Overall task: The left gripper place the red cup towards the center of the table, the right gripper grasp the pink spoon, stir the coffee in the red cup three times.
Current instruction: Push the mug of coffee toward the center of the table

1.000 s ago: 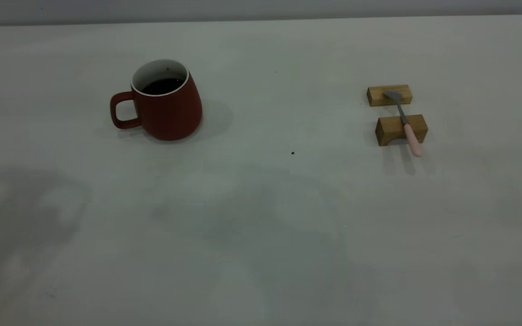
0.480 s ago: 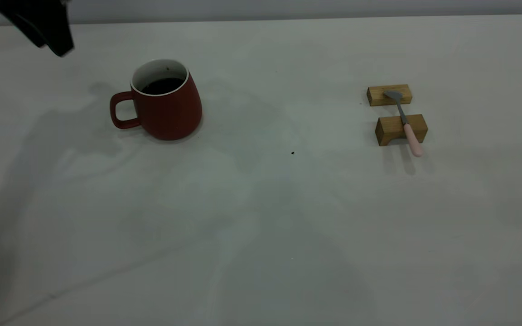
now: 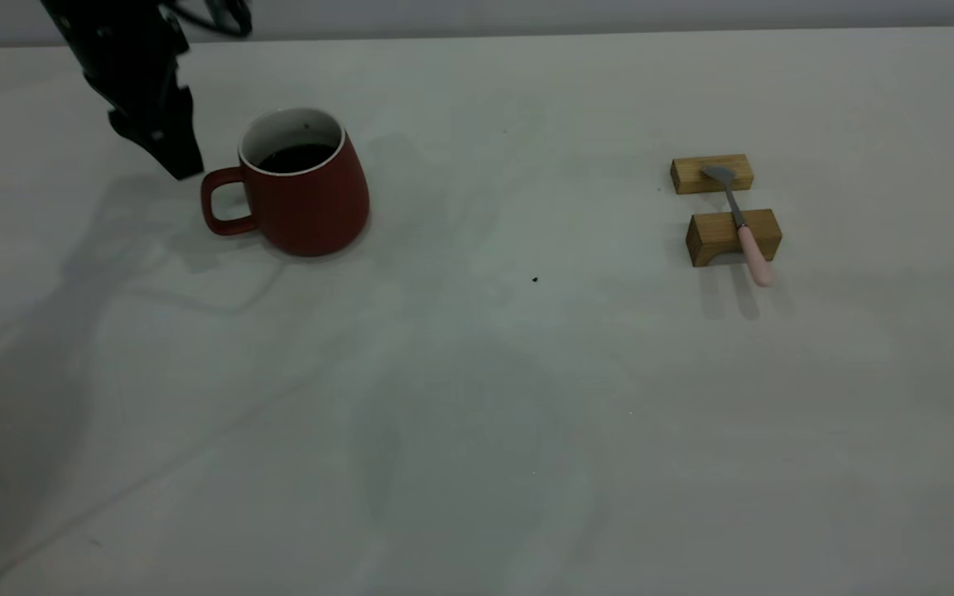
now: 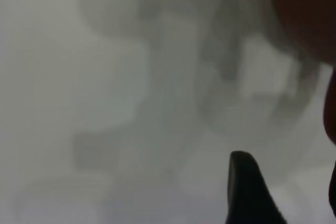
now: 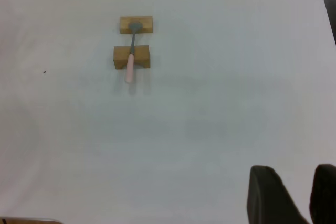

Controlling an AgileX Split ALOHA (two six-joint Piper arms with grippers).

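The red cup [image 3: 305, 199] stands left of the table's [image 3: 477, 397] middle, with dark coffee [image 3: 295, 157] inside and its handle pointing left. My left gripper [image 3: 171, 157] hangs open just beside that handle, not touching it. In the left wrist view the left gripper [image 4: 287, 166] has one black finger [image 4: 247, 192] low over the table, and the cup [image 4: 307, 14] is a dark red blur. The pink spoon [image 3: 744, 225] lies across two wooden blocks at the right. My right gripper [image 5: 294, 174] is far back from the spoon [image 5: 130, 59], part open and holding nothing.
Two tan wooden blocks [image 3: 711, 174] [image 3: 732, 237] hold the spoon up off the table. A tiny black speck [image 3: 535, 280] lies near the middle. The table's far edge runs along the back, and arm shadows fall over the near half.
The left arm has come in from the top left corner and dropped down beside the cup's handle. The cup, spoon and blocks have not moved.
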